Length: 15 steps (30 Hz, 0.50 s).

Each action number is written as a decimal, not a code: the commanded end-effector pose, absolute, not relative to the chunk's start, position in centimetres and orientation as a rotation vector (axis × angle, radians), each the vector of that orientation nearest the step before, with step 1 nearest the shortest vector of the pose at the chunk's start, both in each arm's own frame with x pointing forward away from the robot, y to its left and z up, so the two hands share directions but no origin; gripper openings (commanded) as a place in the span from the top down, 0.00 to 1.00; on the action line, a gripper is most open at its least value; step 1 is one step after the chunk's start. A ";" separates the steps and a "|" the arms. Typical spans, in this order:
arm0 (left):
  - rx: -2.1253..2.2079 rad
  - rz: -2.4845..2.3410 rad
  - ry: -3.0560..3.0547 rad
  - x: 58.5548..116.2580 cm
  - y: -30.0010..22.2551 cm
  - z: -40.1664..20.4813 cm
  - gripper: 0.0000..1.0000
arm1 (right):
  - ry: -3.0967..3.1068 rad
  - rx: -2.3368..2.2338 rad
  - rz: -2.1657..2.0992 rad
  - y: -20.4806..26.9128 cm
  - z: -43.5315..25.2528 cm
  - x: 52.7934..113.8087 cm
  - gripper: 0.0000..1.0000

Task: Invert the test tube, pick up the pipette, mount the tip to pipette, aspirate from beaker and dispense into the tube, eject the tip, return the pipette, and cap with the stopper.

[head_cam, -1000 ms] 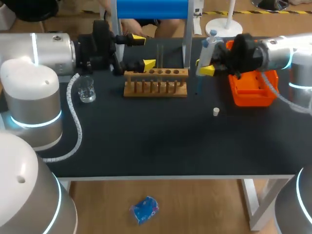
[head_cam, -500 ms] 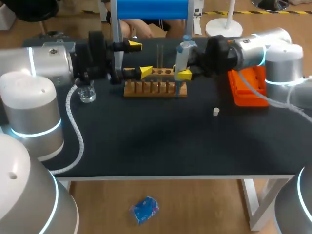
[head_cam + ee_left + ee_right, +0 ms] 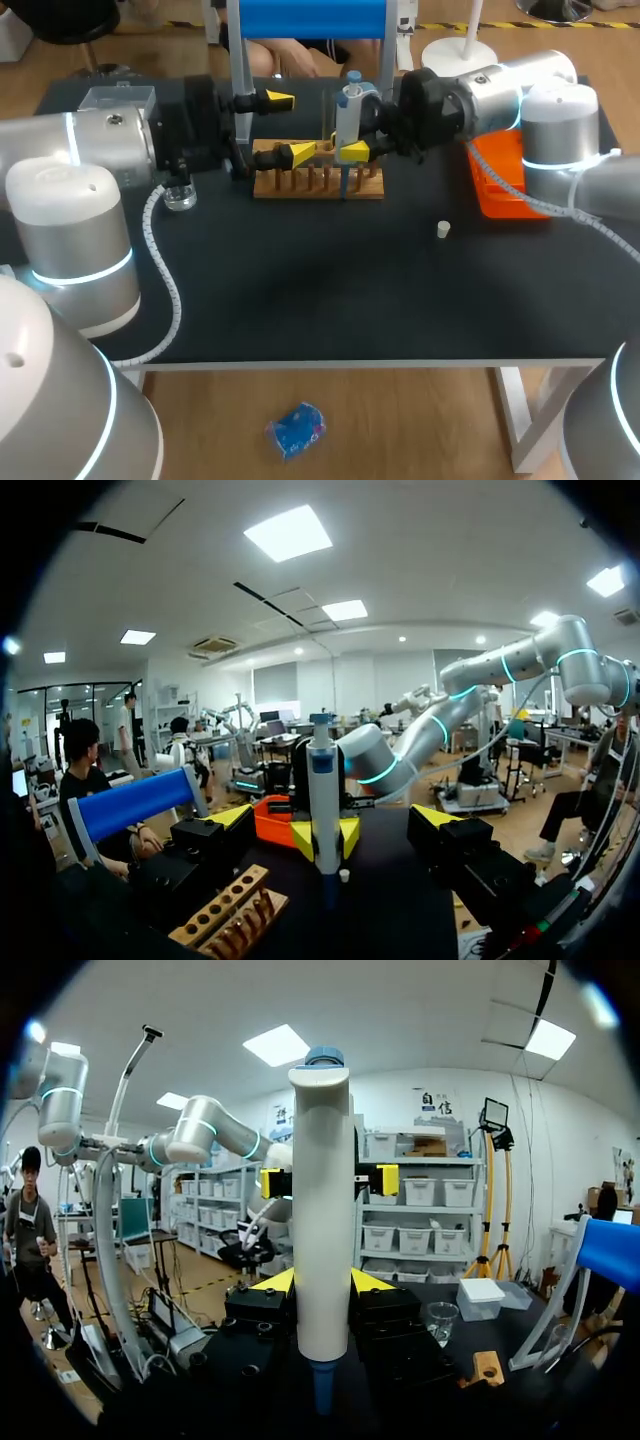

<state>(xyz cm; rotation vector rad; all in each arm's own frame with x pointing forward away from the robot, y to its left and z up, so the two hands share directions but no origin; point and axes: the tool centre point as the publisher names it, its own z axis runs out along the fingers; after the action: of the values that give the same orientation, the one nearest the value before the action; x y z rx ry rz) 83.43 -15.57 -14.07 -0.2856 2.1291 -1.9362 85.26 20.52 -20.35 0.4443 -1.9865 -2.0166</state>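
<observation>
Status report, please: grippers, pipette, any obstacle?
Left gripper open, high above table. Right gripper shut on pipette, upright in front of rack. Left fingers close by: watch.
</observation>
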 end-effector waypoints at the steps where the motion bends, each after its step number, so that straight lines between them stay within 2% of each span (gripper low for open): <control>1: -0.284 -1.949 2.118 84.0 -15.9 -14.6 0.00 | -2.016 0.439 -2.016 21.2 -20.0 84.6 1.00; 15: -0.259 -1.976 2.101 84.9 -16.1 -14.5 0.00 | -2.025 0.428 -2.075 23.1 -20.5 83.5 1.00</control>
<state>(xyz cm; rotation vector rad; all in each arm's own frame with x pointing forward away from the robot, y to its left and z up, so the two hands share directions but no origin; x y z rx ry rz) 84.50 -15.95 -14.43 -0.2656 2.1019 -1.9705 83.83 22.87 -20.35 0.4330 -2.0232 -2.0652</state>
